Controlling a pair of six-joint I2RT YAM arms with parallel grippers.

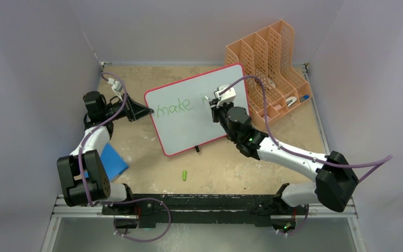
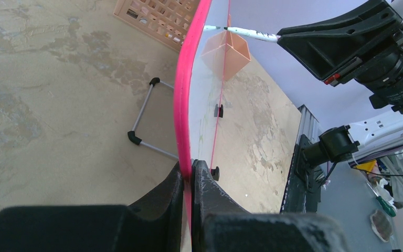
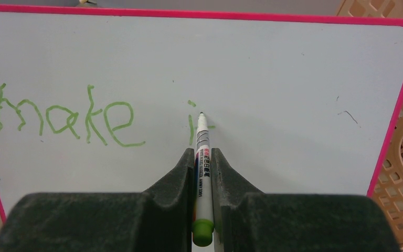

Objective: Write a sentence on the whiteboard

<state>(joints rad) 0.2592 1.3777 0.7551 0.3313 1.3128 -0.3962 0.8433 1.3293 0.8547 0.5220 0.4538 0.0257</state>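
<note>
**A:** Top view first. Where is the whiteboard [image 1: 189, 134]?

**B:** In the middle of the table [image 1: 231, 168], turned so its long side runs from 8 o'clock to 2 o'clock. The sentence [image 1: 175, 108] so far is green: "make" on the board's left half.

**A:** And the arms?

**B:** The left gripper [image 1: 148, 110] sits at the board's 9 o'clock edge. The right gripper [image 1: 213, 105] is over the board, at 3 o'clock from the word. I cannot tell how its fingers stand from up here.

**A:** What else is there?

**B:** An orange file rack [image 1: 273, 63] just beside the board at 2 o'clock and a blue pad [image 1: 113, 160] at 8 o'clock by the left arm. A small green cap [image 1: 185, 174] lies at 6 o'clock, apart from the board.

**A:** What does the left wrist show?

**B:** The board is seen edge-on. The left fingers [image 2: 170, 191] are clenched on its pink rim, one on each face. A wire stand leg [image 2: 144, 123] sticks out behind it at 10 o'clock. At 1 o'clock the marker [image 2: 246, 33] pokes out of the right gripper, with its tip against the writing face.

**A:** And the right wrist?

**B:** The fingers are pinched tight on the marker barrel, which points to 12 o'clock with its green butt end at 6 o'clock. "make" sits at 9 o'clock from the nib. Just left of the nib is a dotted "i", and a short green dash shows just below and right of it. The nib touches the board. The rack shows at the 3 o'clock edge.
</note>
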